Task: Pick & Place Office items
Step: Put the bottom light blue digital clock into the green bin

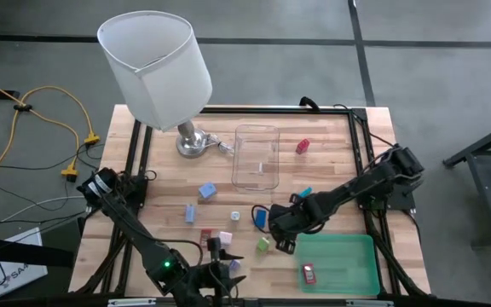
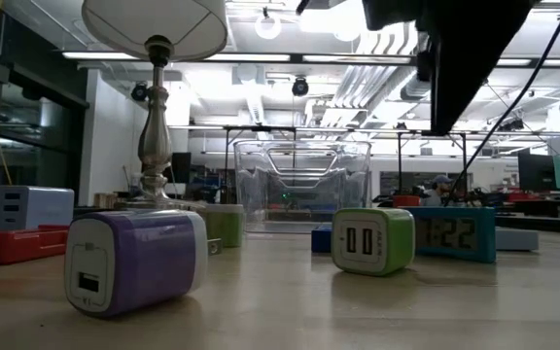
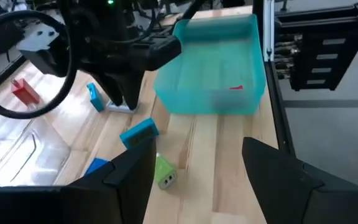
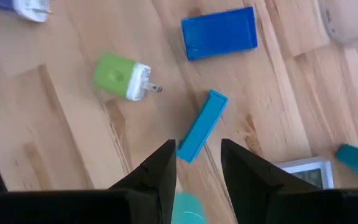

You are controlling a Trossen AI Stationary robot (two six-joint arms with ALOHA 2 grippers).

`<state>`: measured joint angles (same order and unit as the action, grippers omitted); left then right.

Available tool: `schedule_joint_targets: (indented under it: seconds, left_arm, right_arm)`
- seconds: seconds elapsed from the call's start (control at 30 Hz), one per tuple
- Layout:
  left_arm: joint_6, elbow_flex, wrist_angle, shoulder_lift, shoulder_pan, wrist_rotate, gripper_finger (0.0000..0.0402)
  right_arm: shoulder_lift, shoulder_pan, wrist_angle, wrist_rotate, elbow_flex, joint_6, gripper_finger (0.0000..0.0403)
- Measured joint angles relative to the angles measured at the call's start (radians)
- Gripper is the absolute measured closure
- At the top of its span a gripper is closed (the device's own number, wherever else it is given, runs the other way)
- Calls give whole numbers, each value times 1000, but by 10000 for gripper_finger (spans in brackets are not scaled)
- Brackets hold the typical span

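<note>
The counter (image 1: 331, 162) is pale wooden planks with a dark metal frame. At its left front edge the left claw (image 1: 220, 275) is held well above the wood with its fingers spread and nothing between them; a pink block (image 1: 226, 238) and a red block (image 1: 205, 234) lie just beyond it. A smooth purple charger (image 2: 136, 261) with rounded corners sits near the front. Farther back stand a lamp (image 1: 164, 72) with a white fabric shade and shiny metal foot, and a clear plastic box (image 1: 256, 156). In the middle, a small green plug (image 4: 122, 76) and a flat blue block (image 4: 219, 33) lie on the wood. The right claw (image 1: 281, 241) hovers over them, fingers partly parted and holding nothing; a slim light-blue bar (image 4: 202, 125) lies just ahead of its tips, between their lines. To the right lies a glossy green tray (image 1: 361, 264) holding a red piece (image 1: 309, 273).
</note>
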<state>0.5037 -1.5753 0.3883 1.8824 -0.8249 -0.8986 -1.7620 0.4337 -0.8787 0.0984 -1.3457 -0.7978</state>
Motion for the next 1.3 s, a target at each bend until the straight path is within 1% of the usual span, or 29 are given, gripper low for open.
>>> schedule_joint_targets:
  seconds: [0.13, 0.33, 0.47, 0.7, 0.8, 0.97, 1.07, 1.17, 1.3]
  left_arm:
    - [66, 0, 59, 0, -11, 14, 171]
    - [99, 0, 88, 0, -18, 23, 171]
    - [119, 0, 89, 0, -17, 58, 171]
    - [126, 0, 94, 0, -18, 64, 171]
    - [126, 0, 94, 0, -14, 63, 171]
    - [126, 0, 94, 0, -13, 63, 171]
    - [126, 0, 94, 0, -13, 63, 171]
    - [126, 0, 94, 0, -13, 63, 171]
    - [126, 0, 99, 0, -13, 62, 171]
  right_arm:
    - [-16, -12, 0, -1, 0, -46, 288]
    - [-14, -18, -2, 4, 0, -142, 288]
    - [-14, -18, 14, 3, 24, -147, 288]
    - [-14, -23, 28, -23, 65, -139, 288]
    - [-14, -23, 30, -24, 66, -130, 277]
    - [-14, -24, 39, -18, 66, -125, 241]
    - [-23, -25, 50, 1, 66, -154, 224]
    - [-51, -29, 50, -7, 66, -175, 217]
    - [-103, -37, 63, -34, 66, -175, 219]
